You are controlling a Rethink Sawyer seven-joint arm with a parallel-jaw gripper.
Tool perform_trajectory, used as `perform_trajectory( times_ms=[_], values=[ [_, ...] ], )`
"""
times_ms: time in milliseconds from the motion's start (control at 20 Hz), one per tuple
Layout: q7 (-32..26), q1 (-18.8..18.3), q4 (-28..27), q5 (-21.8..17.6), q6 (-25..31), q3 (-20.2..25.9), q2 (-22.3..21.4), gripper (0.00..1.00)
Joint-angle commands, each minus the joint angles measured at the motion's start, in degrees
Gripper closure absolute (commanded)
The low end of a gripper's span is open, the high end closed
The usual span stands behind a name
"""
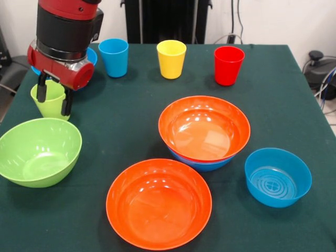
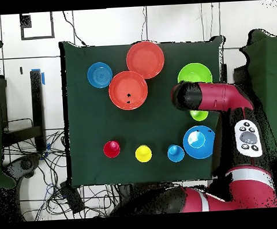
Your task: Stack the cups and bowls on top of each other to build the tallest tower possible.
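My gripper hangs open at the table's left, both fingers above and in front of the lime green cup, which stands upright on the cloth. From overhead the arm hides most of that cup. Along the back stand the blue cup, yellow cup and red cup. An orange bowl rests in a blue bowl at mid table. A second orange bowl, a small blue bowl and the green bowl sit alone near the front. Another blue bowl lies behind the arm.
The dark green cloth covers the whole table. Cables and a dark device lie off the right edge. The green bowl sits just in front of the green cup, close under the gripper.
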Motion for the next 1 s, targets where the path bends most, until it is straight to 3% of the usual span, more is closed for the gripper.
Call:
perform_trajectory(
  times_ms=[50, 350, 1000],
  values=[
    [-2.25, -0.44, 5.2, -0.02, 0.15, 5.26, 2.74, 0.0],
    [0.39, 0.05, 4.82, 2.66, 4.48, 4.29, 3.46, 0.0],
    [-0.84, -0.04, 4.36, 4.51, 4.79, 4.48, 4.04, 0.0]
  ],
)
